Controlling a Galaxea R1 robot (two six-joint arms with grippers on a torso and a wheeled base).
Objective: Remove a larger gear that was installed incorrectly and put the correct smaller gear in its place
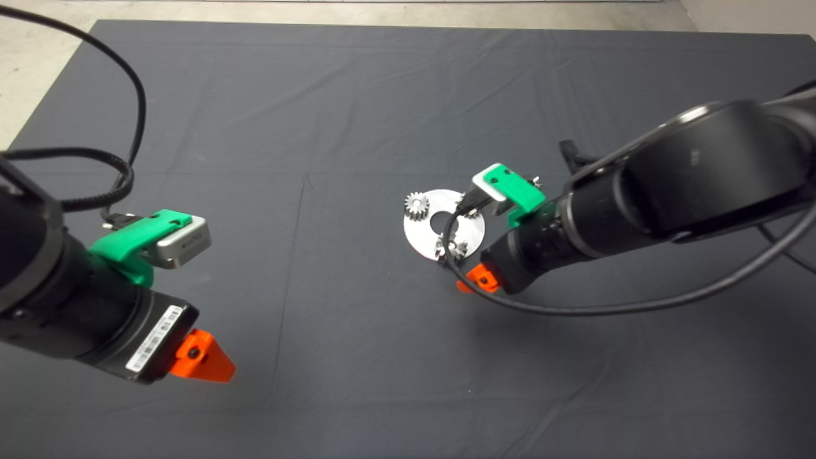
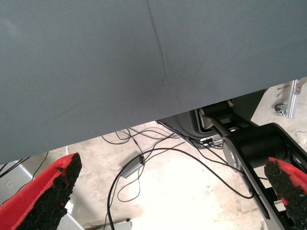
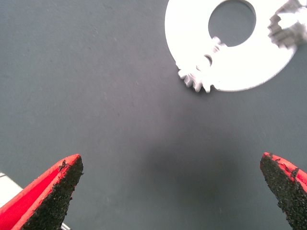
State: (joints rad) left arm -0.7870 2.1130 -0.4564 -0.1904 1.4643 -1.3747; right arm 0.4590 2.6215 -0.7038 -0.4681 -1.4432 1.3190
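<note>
You'll see one round silver plate (image 1: 424,237) with a centre hole on the mat (image 1: 357,127), right of middle; three pale gears sit on it, one (image 1: 417,205) at its left rim, one (image 1: 454,247) at its near rim, one mostly hidden under the right arm's camera; the larger gear is one of these three, and the dark smaller gear doesn't show in any view; the white label on the left arm is too small to read; your right gripper (image 3: 170,191) hovers just beside the plate, fingers spread wide, holding nothing; your left gripper (image 2: 168,196) waits at lower left, likewise wide open and empty.

R tool (image 1: 475,280) beside disc (image 1: 424,239), gears (image 1: 417,205).
</note>
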